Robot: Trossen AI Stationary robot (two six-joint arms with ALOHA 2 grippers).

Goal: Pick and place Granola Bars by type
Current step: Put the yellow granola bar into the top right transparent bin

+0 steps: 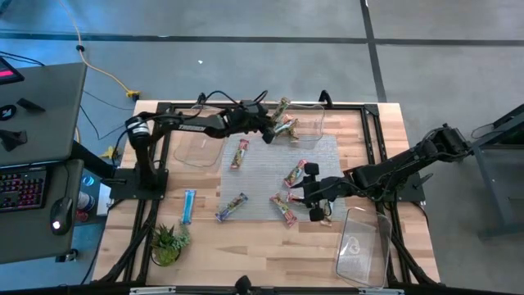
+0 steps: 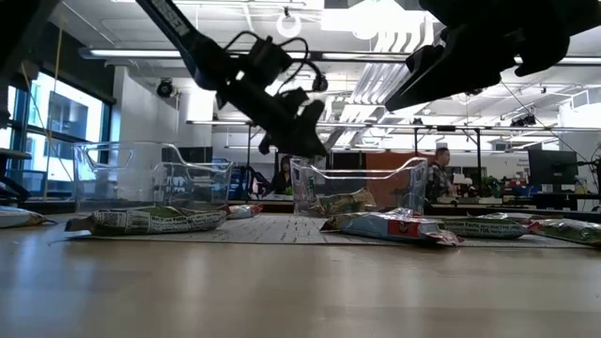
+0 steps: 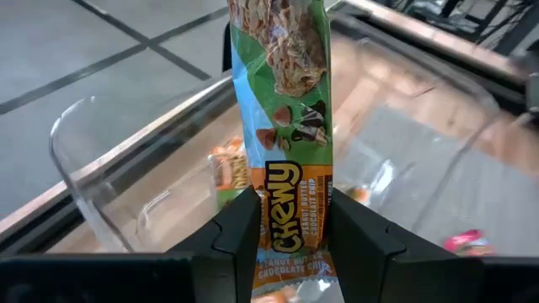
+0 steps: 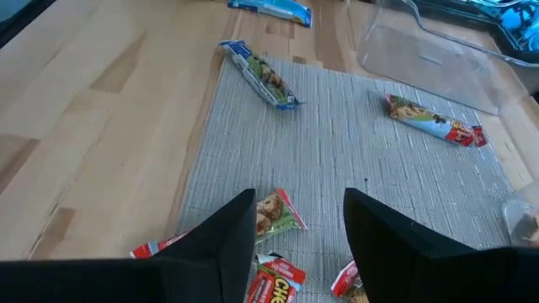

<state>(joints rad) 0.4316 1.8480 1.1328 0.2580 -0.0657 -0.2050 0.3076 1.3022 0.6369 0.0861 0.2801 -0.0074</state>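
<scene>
My left gripper [image 1: 273, 129] is at the table's far side, shut on a green-tan granola bar [image 3: 285, 93] over the near-left wall of a clear bin [image 1: 311, 123]. A similar bar [image 3: 226, 172] lies inside that bin. My right gripper [image 4: 299, 210] hangs open above the grey mat's right part [image 1: 314, 199], touching nothing; red-wrapped bars [image 4: 271, 286] lie flat under it. More bars lie on the mat: a red one [image 1: 239, 153] and a blue-ended one [image 1: 232, 206]. A blue bar [image 1: 189, 205] lies on the wood. My left gripper pinches the green-tan bar between its two fingers at the printed end of the wrapper [image 3: 290, 189]. The fingers run along the bar, and its other end sticks out past the fingertips. The bar is lifted clear, over the clear bin's wall [image 3: 126, 160].
A second clear bin [image 1: 195, 149] sits at the mat's far left and a third [image 1: 364, 244] at the near right corner. A small potted plant [image 1: 168, 242] stands at the near left. Black frame rails [image 1: 155, 188] border the table.
</scene>
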